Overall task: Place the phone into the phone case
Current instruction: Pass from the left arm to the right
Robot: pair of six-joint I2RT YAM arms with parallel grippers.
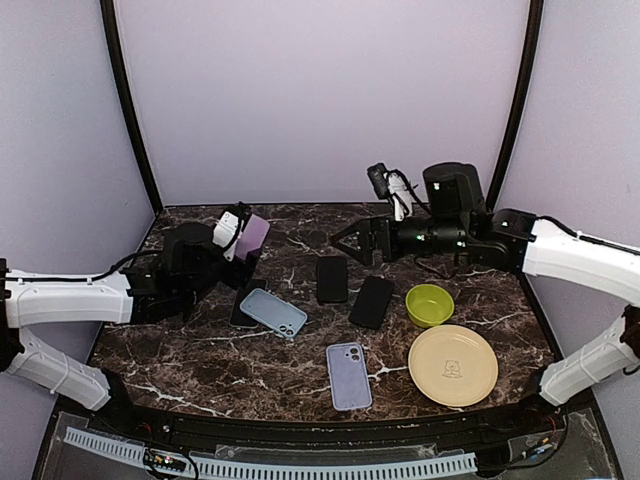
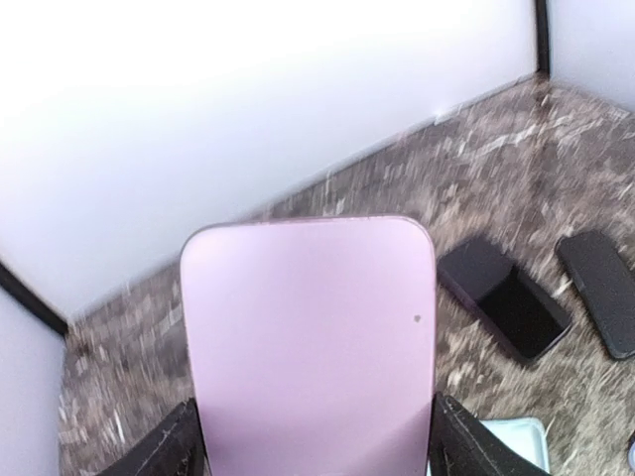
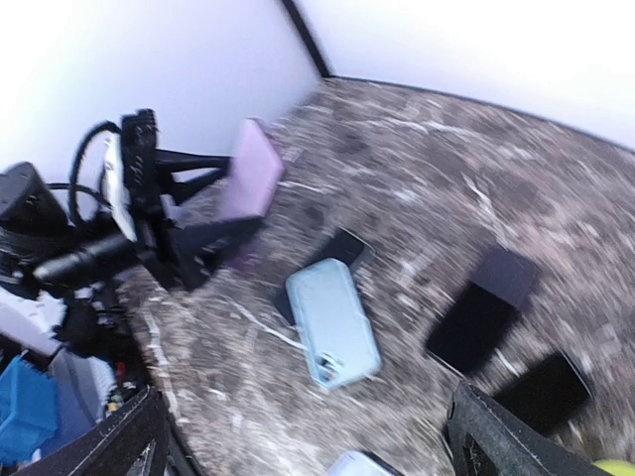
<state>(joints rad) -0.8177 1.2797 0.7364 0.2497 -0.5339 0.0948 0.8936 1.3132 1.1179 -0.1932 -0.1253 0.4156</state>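
**Phone aloft, cases waiting on the bench**

The pink phone (image 2: 310,337) fills the left wrist view. The left claw (image 2: 313,458) grips it across its long edges, one finger on each side. I take it for the phone rather than a case, though its plain face gives little to go on. From above it stands upright over the left rear of the bench (image 1: 200,360), well apart from the lilac case (image 1: 348,375) at the near edge. A light blue case (image 1: 273,312) lies closer, overlapping a dark phone (image 1: 243,300). Whether either case lies open side up I cannot tell. The right claw (image 1: 350,240) hangs wide and empty above the back of the bench, near a second dark phone (image 1: 331,279).

The step in hand looks like the carry to a case. To do it well, tip the phone flat first, seat one short end under the case's lip, then press the other end down. The free claw would best pin the case, since a light shell probably slides on this marble.
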